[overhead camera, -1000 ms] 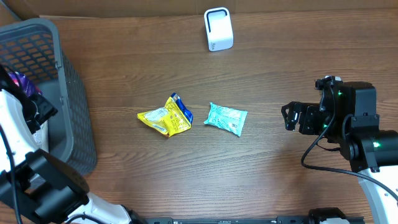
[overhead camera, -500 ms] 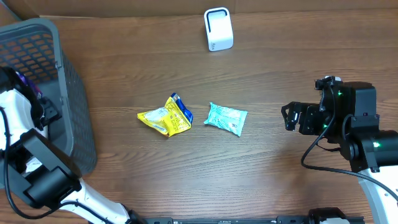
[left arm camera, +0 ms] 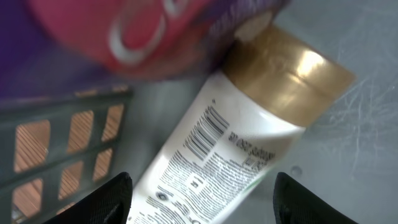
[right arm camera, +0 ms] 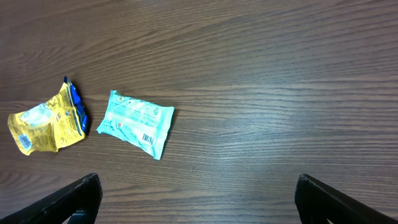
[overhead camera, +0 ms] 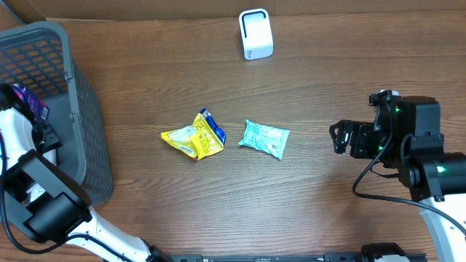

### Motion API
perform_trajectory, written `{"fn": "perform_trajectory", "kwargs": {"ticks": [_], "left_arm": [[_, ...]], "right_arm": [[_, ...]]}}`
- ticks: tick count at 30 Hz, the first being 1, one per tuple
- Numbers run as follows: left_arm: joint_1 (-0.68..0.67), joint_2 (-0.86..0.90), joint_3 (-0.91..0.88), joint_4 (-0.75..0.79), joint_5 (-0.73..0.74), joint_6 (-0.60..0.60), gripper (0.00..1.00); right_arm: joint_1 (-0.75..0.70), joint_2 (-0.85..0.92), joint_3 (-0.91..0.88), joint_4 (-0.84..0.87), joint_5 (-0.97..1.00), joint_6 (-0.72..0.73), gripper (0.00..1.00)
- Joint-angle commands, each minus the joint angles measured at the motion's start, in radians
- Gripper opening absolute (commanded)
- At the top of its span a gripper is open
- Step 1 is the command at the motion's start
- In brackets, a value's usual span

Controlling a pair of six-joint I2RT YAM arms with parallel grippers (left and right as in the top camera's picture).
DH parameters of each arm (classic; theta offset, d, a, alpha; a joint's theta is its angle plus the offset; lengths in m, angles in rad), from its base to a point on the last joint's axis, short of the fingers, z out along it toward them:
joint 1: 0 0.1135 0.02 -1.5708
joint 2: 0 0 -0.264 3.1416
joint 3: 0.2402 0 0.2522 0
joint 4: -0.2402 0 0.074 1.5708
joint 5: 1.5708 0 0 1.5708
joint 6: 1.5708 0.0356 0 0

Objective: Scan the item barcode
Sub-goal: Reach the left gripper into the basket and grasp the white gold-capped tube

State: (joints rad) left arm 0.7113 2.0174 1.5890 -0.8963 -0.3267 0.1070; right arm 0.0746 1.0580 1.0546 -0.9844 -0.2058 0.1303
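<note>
Down inside the basket (overhead camera: 86, 102), the left claw (left arm camera: 202, 202) hangs with its fingers spread to a middling width and nothing between them. Just beyond it, in the centre of the wrist view, a white bottle (left arm camera: 186, 174) lies on its side, slanting from lower left to upper right, with its gold cap (left arm camera: 289, 68) at the upper right and its barcode (left arm camera: 202, 135) facing up. This looks like the item to scan. A purple and red packet (left arm camera: 124, 31) crowds the cap end at the top of the frame, so the grab is best made on the bare white body. The wrist should turn so the fingers close across the bottle's width without covering the printed bars. A straight lift should keep it off the mesh wall at the left. Out on the surface (overhead camera: 182, 211), a yellow packet (overhead camera: 194, 136) and a teal packet (overhead camera: 265, 138) lie near each other mid-frame. The right claw (overhead camera: 342, 137) hovers wide open and empty at the right. The white scanner (overhead camera: 255, 34) stands at the top edge.
</note>
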Motion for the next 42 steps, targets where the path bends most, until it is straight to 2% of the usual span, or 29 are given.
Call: {"fn": "perform_trajectory", "kwargs": {"ticks": [1,11,22,23,24,26,27,34,42], "left_arm": [[0.004,0.020,-0.010,0.018,-0.017,0.054,0.65],[0.004,0.025,-0.033,0.050,-0.012,0.055,0.60],[0.005,0.025,-0.195,0.124,-0.023,0.080,0.56],[0.004,0.025,-0.197,0.125,-0.023,0.080,0.54],[0.003,0.025,-0.197,0.125,-0.021,0.079,0.47],[0.003,0.025,-0.197,0.127,-0.021,0.079,0.15],[0.003,0.025,-0.197,0.127,-0.020,0.078,0.05],[0.001,0.024,-0.193,0.135,0.010,0.034,0.04],[-0.008,0.024,-0.021,0.005,0.210,-0.026,0.04]], "right_arm": [[0.005,0.000,0.018,0.003,-0.005,-0.002,1.00],[0.005,0.000,0.018,0.010,-0.005,-0.002,1.00],[0.005,0.000,0.018,0.010,-0.005,-0.002,1.00],[0.005,0.000,0.018,0.010,-0.005,-0.002,1.00],[0.005,0.000,0.018,0.010,-0.005,-0.002,1.00],[0.005,0.000,0.018,0.010,-0.005,-0.002,1.00],[0.005,0.000,0.018,0.010,-0.005,-0.002,1.00],[0.005,0.000,0.018,0.014,-0.005,-0.002,1.00],[0.005,0.000,0.018,0.014,-0.005,-0.002,1.00]]}}
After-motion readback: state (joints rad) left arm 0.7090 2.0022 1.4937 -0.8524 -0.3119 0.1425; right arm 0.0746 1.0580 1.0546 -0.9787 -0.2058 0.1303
